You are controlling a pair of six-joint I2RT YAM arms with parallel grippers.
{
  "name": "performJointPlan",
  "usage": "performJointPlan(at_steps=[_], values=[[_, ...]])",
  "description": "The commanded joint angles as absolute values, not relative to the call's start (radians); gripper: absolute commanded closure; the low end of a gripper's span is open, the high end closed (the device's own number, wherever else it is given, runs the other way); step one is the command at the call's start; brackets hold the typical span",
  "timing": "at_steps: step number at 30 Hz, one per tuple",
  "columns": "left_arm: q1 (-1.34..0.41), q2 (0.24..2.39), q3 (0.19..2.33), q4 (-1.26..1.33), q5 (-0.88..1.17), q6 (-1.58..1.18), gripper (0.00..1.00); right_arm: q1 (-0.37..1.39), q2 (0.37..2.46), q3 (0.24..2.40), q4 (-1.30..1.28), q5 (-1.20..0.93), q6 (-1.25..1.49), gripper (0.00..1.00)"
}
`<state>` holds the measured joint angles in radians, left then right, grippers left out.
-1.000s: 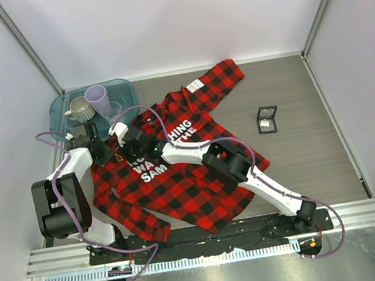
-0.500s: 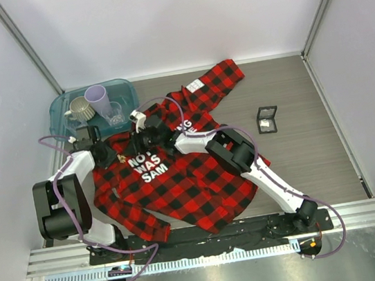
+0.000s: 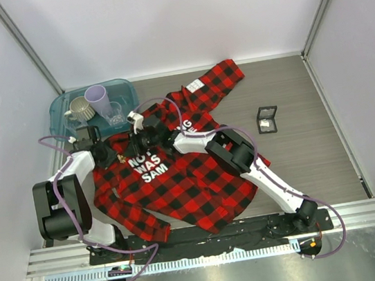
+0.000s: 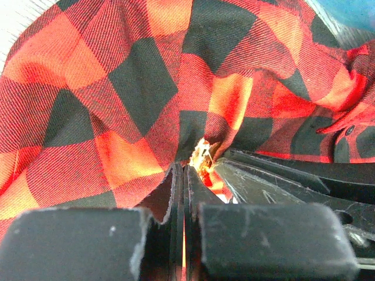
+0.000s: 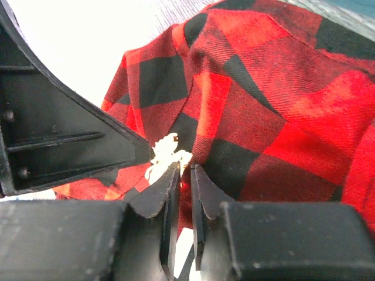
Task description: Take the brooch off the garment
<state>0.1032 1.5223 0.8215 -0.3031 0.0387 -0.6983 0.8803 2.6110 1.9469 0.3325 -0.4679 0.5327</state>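
The red-and-black plaid garment (image 3: pixel 193 181) lies spread on the table, with white lettering near its middle. My left gripper (image 3: pixel 105 154) and right gripper (image 3: pixel 137 146) face each other over its upper left part. In the left wrist view my left gripper (image 4: pixel 186 170) is shut on a fold of the garment (image 4: pixel 117 88), and the gold spiky brooch (image 4: pixel 203 156) sits just past its fingertips. In the right wrist view my right gripper (image 5: pixel 184 170) is slightly open over the garment (image 5: pixel 263 105). The brooch (image 5: pixel 167 153), washed out pale, sits beside the tip of its left finger.
A teal tub (image 3: pixel 124 86) with a mug and a purple cup (image 3: pixel 96 97) stands at the back left, close behind the left gripper. A small black box (image 3: pixel 267 119) lies on the table to the right. The garment's white label (image 3: pixel 195 84) shows on the sleeve at the back.
My right gripper moved back and to the right off the lettering, uncovering more of it, then shifted slightly left. The left arm has barely moved.
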Motion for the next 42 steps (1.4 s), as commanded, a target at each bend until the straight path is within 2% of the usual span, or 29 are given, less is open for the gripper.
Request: performJointPlan(at_steps=[1, 2, 7, 16, 33, 42], values=[[0.097, 1.493, 0.813, -0.308, 0.048, -0.686, 1.00, 0.902, 2.605, 2.006, 0.321, -0.453, 0.485, 0.80], [0.097, 1.493, 0.813, -0.307, 0.049, -0.686, 1.00, 0.902, 2.603, 2.000, 0.327, -0.451, 0.489, 0.77], [0.095, 1.497, 0.811, -0.305, 0.051, -0.687, 1.00, 0.902, 2.600, 2.002, 0.325, -0.451, 0.485, 0.77], [0.097, 1.496, 0.813, -0.304, 0.052, -0.684, 1.00, 0.902, 2.623, 2.032, 0.310, -0.468, 0.485, 0.99], [0.086, 1.499, 0.839, -0.321, 0.018, -0.669, 1.00, 0.908, 2.681, 2.134, 0.184, -0.480, 0.450, 0.99], [0.078, 1.503, 0.873, -0.353, 0.009, -0.643, 1.00, 0.974, 2.646, 2.163, 0.006, -0.393, 0.140, 0.99]])
